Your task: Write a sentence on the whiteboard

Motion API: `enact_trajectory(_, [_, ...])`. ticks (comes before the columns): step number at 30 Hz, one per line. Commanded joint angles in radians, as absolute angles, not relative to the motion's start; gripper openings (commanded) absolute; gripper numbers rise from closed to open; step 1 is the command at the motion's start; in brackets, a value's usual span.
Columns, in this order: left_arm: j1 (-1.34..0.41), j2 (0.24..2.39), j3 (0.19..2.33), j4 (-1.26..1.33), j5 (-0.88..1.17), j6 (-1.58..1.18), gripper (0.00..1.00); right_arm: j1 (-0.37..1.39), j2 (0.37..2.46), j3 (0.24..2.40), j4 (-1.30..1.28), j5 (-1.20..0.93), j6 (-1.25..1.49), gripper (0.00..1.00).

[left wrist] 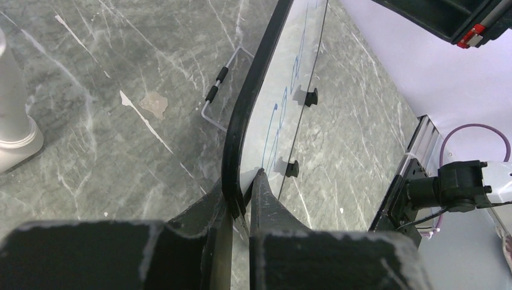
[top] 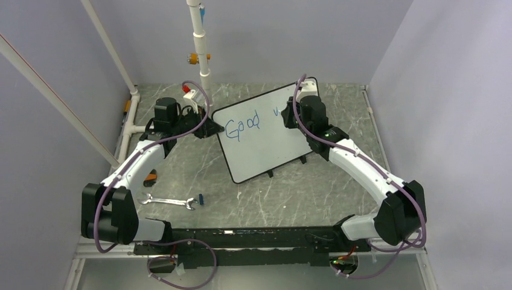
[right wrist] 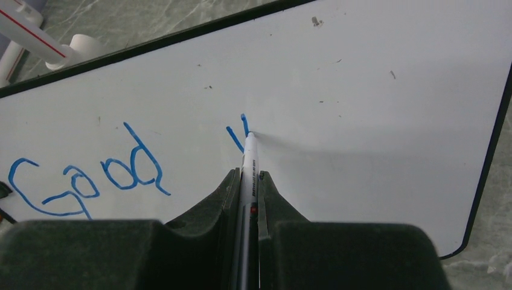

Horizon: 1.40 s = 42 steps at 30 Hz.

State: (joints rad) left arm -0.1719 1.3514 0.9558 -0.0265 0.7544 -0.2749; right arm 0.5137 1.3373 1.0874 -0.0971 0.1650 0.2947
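Observation:
The whiteboard (top: pixel 265 151) stands tilted at the back middle of the table, propped on small black feet (left wrist: pixel 309 96). The sentence reads "Good" (top: pixel 243 125) in blue, with the start of a "v" (right wrist: pixel 237 134) to its right. My left gripper (left wrist: pixel 241 181) is shut on the whiteboard's black left edge (left wrist: pixel 238 133). My right gripper (right wrist: pixel 247 175) is shut on a white marker (right wrist: pixel 249 160), whose tip touches the board at the top of the "v". In the top view the right gripper (top: pixel 290 115) hides part of the board's upper right.
A silver wrench (top: pixel 169 201) and a small blue cap (top: pixel 200 199) lie near the left arm's base. A white pipe post (top: pixel 202 54) rises behind the left gripper. An orange item (top: pixel 150 177) sits under the left arm. Walls close in on three sides.

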Motion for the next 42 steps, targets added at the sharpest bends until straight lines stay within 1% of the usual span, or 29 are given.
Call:
enact_trajectory(1, [-0.171,1.351,0.955,-0.056,0.589,-0.106,0.0,0.508,1.345,1.161,-0.019,0.204,0.272,0.0])
enact_trajectory(8, [-0.172,1.361,0.96,-0.054,0.591,-0.107,0.0,0.496,1.335,1.148,-0.005,0.236,0.27,0.0])
enact_trajectory(17, [-0.181,1.358,0.961,-0.059,0.582,-0.097,0.0,0.485,1.364,1.128,0.016,0.216,0.273,0.0])
enact_trajectory(32, [-0.186,1.355,0.963,-0.063,0.572,-0.092,0.0,0.486,1.303,0.983,0.007,0.215,0.304,0.0])
enact_trajectory(42, [-0.187,1.353,0.963,-0.063,0.567,-0.089,0.0,0.486,1.222,1.013,-0.034,0.258,0.305,0.0])
